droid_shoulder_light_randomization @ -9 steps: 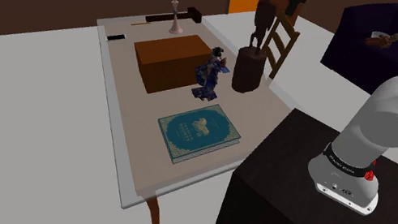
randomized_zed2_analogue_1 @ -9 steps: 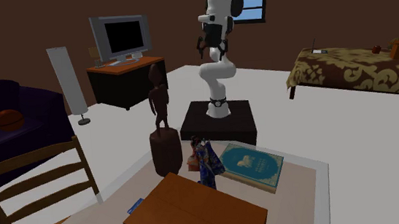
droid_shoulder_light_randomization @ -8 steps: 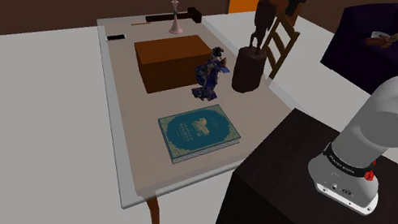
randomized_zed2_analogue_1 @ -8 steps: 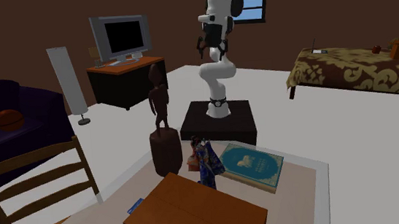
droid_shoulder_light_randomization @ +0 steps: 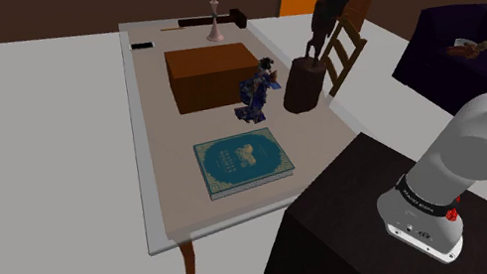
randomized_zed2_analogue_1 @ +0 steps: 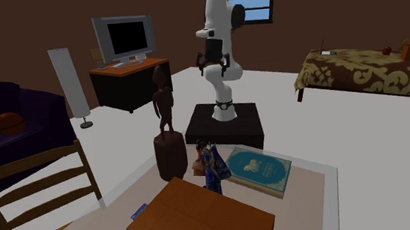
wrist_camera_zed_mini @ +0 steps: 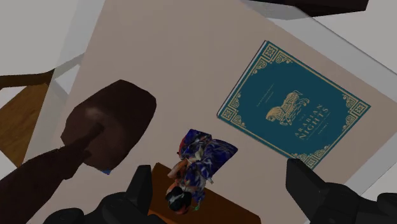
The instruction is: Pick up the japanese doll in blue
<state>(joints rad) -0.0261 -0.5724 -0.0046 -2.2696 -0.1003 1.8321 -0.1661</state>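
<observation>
In the shoulder view the doll in blue (droid_shoulder_light_randomization: pixel 258 96) stands hemmed on two sides. The brown box (droid_shoulder_light_randomization: pixel 211 74) lies just beside it on that view's left. The dark carved figure (droid_shoulder_light_randomization: pixel 303 84) on its round base stands just beside it on the right and rises well above it. The near side is freer, with a strip of bare table (droid_shoulder_light_randomization: pixel 162 174) between the doll and the teal book (droid_shoulder_light_randomization: pixel 243 160). The way down from above is open. A wooden chair (droid_shoulder_light_randomization: pixel 345 44) stands close to the table's right edge, behind the figure.
</observation>
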